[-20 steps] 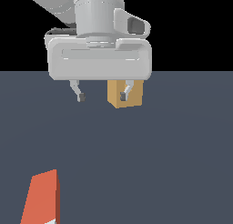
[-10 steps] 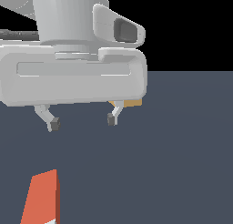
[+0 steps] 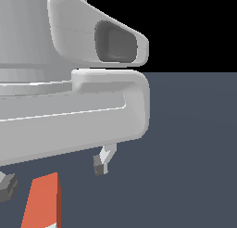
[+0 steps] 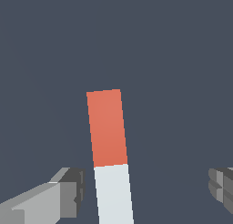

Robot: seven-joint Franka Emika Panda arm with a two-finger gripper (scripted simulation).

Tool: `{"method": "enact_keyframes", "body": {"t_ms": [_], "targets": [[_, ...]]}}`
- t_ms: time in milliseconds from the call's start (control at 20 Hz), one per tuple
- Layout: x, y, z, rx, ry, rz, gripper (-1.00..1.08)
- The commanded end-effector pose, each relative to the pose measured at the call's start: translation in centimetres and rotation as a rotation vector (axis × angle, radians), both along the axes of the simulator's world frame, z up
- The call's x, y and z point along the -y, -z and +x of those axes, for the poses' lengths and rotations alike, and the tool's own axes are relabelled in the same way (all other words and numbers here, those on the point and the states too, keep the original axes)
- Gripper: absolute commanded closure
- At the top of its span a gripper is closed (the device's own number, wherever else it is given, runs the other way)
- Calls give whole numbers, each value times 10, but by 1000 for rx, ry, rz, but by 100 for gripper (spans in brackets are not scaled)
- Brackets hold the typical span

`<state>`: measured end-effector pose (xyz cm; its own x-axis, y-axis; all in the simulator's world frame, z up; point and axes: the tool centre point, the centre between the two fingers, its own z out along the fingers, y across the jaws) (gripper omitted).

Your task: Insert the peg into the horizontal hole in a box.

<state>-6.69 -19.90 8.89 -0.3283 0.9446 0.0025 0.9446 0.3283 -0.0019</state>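
The task stands at an early stage: the peg (image 4: 110,155) lies flat on the dark tabletop (image 3: 194,153), ungrasped, its orange-red part pointing away from the arm and its white part nearest the end effector (image 4: 145,191). The end effector hangs open above it, fingers (image 4: 68,193) spread wide to either side of the white end and touching nothing. Neither the box nor its hole shows in either current view, so grasping, carrying, aligning and inserting all appear still to be done.
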Motion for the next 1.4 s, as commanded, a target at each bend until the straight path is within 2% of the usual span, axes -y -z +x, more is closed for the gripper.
{"method": "enact_keyframes", "body": {"t_ms": [0,300,550,1050,1350], "targets": [[17,6,-1,1,-28,0,-92],[49,16,-1,2,-74,-1,-92],[64,21,-1,3,-95,-1,-92],[67,23,0,3,-99,-2,-92],[67,42,0,3,-99,-2,-92]]}}
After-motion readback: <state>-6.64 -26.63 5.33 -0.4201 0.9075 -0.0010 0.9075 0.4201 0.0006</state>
